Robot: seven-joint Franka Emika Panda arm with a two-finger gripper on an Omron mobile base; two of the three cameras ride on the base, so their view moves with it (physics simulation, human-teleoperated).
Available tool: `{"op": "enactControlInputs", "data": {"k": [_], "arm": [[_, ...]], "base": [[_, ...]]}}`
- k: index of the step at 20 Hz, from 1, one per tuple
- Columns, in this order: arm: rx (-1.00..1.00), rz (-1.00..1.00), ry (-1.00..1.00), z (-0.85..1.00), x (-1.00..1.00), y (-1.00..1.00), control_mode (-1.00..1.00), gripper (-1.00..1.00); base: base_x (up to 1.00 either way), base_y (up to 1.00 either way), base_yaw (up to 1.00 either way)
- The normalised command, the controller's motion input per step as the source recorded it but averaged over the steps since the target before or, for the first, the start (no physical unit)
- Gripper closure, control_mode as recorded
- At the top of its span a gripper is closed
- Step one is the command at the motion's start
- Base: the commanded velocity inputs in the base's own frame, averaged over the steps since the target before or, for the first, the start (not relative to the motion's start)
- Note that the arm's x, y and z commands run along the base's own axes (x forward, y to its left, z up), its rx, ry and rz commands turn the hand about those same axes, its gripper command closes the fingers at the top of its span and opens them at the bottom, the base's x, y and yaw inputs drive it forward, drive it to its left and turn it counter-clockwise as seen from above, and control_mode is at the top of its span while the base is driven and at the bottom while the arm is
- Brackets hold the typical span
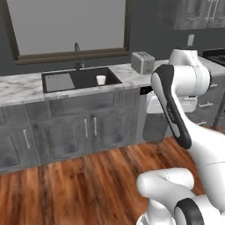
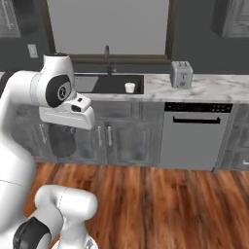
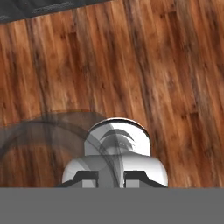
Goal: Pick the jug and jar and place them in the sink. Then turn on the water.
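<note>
No brand, label or readable writing showed anywhere — the toaster, cabinets and dishwasher front were all blank.

Starting at the left of the left base view, the marble counter [image 1: 17, 88] ran across, and set into it was the sink [image 1: 83, 77], black basin with its grey drainboard panel at the nine o'clock end. The slim dark faucet [image 1: 77, 55] rose at twelve o'clock behind the basin; I could see no stream under it. The jug [image 1: 101, 80] stood inside the sink toward its three o'clock side, small and cream-white, upright. Further right, the toaster [image 1: 142, 62] sat on the counter, well apart from the basin.

Then the arm — it climbed from the lower right, elbow bent high, and the forearm dropped down in front of the cabinets, away from the counter. In the right base view the wrist block hung at about nine o'clock of the picture, below counter height, facing the wooden floor [image 2: 160, 204]; the dishwasher [image 2: 197, 136] was off at three o'clock.

In the hand view the gripper [image 3: 110, 178] pointed at the floorboards, and the jar [image 3: 116, 151] sat between its dark tips, grey and glassy, seen end-on from the camera. The fingers looked closed against it, one at each side.
</note>
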Motion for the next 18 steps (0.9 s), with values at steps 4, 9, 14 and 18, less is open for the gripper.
{"op": "enactControlInputs", "data": {"k": [4,9,14,18], "arm": [[0.0,0.0,0.0,0.0,0.0,0.0,1.0,1.0],[0.0,0.0,0.0,0.0,0.0,0.0,1.0,1.0],[0.0,0.0,0.0,0.0,0.0,0.0,1.0,1.0],[0.0,0.0,0.0,0.0,0.0,0.0,1.0,1.0]], "base": [[1.0,-0.27,0.09],[0.88,-0.49,0.07],[0.67,-0.65,0.07],[0.92,-0.34,0.04]]}}
